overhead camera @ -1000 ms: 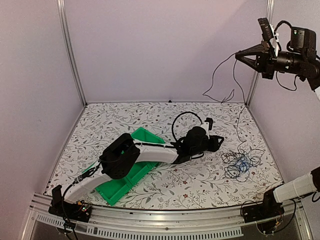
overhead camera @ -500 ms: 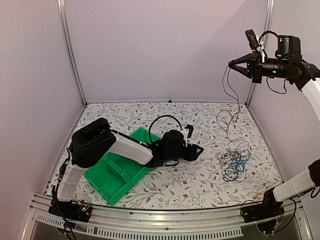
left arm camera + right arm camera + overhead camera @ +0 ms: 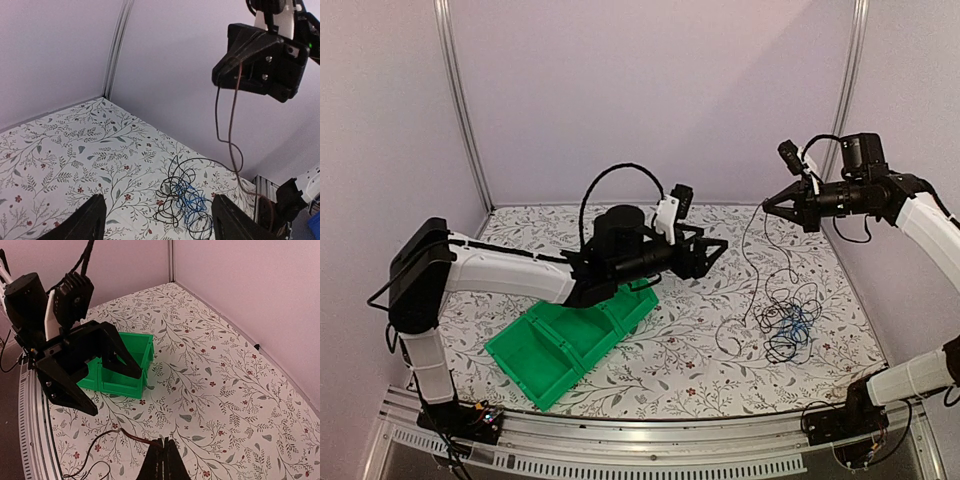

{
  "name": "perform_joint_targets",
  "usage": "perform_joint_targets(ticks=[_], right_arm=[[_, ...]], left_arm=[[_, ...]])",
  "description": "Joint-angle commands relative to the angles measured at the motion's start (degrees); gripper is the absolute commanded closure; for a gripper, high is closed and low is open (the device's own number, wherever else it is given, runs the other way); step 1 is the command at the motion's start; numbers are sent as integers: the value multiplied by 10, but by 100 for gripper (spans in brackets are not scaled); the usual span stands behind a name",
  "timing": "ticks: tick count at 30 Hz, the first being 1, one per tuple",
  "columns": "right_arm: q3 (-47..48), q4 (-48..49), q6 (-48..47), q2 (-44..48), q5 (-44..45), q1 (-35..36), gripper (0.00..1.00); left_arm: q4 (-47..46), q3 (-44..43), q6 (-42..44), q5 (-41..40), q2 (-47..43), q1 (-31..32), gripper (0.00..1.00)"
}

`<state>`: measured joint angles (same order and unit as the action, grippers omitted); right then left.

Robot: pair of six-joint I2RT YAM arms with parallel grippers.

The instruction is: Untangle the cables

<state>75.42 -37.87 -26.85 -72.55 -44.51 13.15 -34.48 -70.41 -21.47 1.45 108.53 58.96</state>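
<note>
Fingers of right gripper (image 3: 767, 203) pinched on one black strand (image 3: 230, 125), lifted; cables (image 3: 790, 322) below fingers, mostly knotted. Left gripper (image 3: 713, 255) wide, empty. Early days tbh.

The lower edge cuts our left claw (image 3: 157, 212) down to two black finger stubs. Just ahead of it, the thin black and blue cables (image 3: 182, 205) lie too fine for us to tell strand from strand. Behind that claw, its arm (image 3: 520, 272) hides part of the green plastic bin (image 3: 545, 350).
</note>
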Motion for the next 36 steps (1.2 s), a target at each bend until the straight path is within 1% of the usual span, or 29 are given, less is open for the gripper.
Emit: perform_joint_targets(ticks=[1, 5, 8, 10, 17, 20, 22, 25, 26, 27, 28, 29, 30, 32, 36], right_arm=[[-24, 14, -7, -1, 22, 22, 100], [-27, 18, 0, -10, 30, 28, 100], [-26, 19, 0, -13, 48, 31, 100], [-26, 19, 0, -14, 51, 32, 100], [-27, 18, 2, -16, 52, 34, 100], [-28, 18, 2, -15, 53, 35, 100], [-29, 18, 2, -13, 54, 35, 100], [-35, 20, 1, -11, 55, 36, 100], [-38, 22, 1, -10, 55, 36, 100], [-41, 23, 2, -9, 52, 36, 100], [-44, 22, 2, -8, 49, 36, 100], [-48, 20, 3, -7, 42, 36, 99], [-56, 18, 1, -7, 37, 35, 93], [-79, 17, -15, -4, 33, 35, 72], [-140, 16, -68, 16, 16, 33, 42]], left_arm=[[76, -93, 108, 38, -1, -6, 25], [157, -183, 110, 57, 31, -7, 25], [167, -209, 97, 90, 48, -8, 26], [173, -224, 88, 96, 60, -7, 27], [198, -279, 70, 134, 109, -9, 38], [211, -299, 69, 140, 124, -9, 47], [205, -297, 69, 141, 125, -8, 56], [197, -294, 74, 141, 125, -8, 76], [198, -294, 76, 137, 125, -8, 84], [199, -294, 77, 129, 124, -9, 96], [202, -294, 77, 117, 122, -9, 100], [205, -294, 77, 105, 119, -9, 100], [208, -292, 77, 93, 113, -9, 100], [212, -282, 79, 69, 97, -10, 100], [223, -254, 62, 31, 62, -20, 100]])
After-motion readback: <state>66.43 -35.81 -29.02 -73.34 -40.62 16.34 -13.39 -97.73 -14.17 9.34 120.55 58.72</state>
